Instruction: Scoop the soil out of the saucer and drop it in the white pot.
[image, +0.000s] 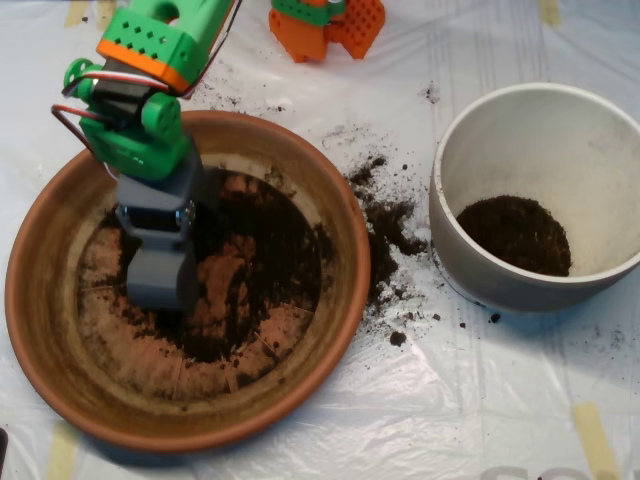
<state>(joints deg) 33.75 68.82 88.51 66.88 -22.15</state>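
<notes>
The scoop (160, 285) is down in the saucer (40, 300), its mouth down at the soil (265, 250), so I cannot tell if it is parted; the white pot (540, 150) lies well to the right.

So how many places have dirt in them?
3. Dark crumbly soil lies in the large round terracotta saucer on the left, a small pile sits inside the round white pot on the right, and some is spilled on the plastic sheet between them.
</notes>
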